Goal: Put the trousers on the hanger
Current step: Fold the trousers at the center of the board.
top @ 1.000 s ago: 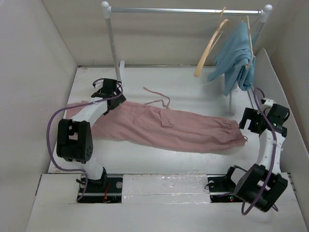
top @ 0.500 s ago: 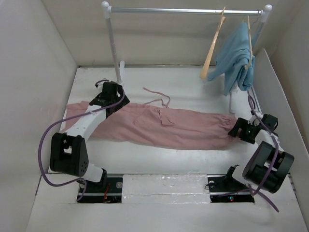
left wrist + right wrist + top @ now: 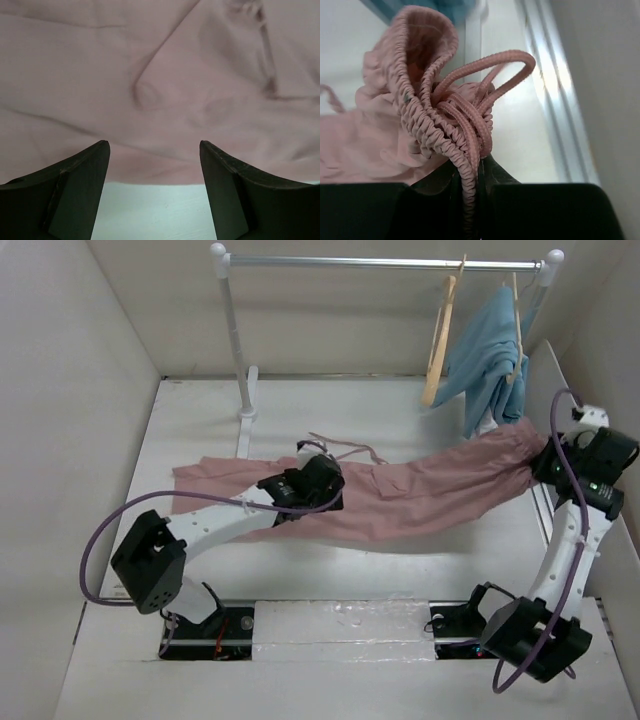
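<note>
The trousers (image 3: 420, 495) are laid across the bench (image 3: 330, 405) in front of the rail (image 3: 380, 261). They are stretched from below its left post toward its right post, with the right end lifted off the bench. The part below the rail's left half is partly hidden by the left arm (image 3: 215, 525). The left gripper (image 3: 318, 483) is held low over the cloth, in front of the rail's middle. In the left wrist view its fingers (image 3: 80, 180) are seen spread apart with nothing between them; the cloth edge and bare bench are seen beneath. The hanger (image 3: 442, 335) is hung on the rail near its right end, seen edge-on, hook hard to make out. A blue garment (image 3: 490, 350) is hung just right of it. The right gripper (image 3: 552, 458) is held up below the rail's right post, fingers clenched on the gathered end and cord loops of the trousers. The fingertips are buried in cloth.
</note>
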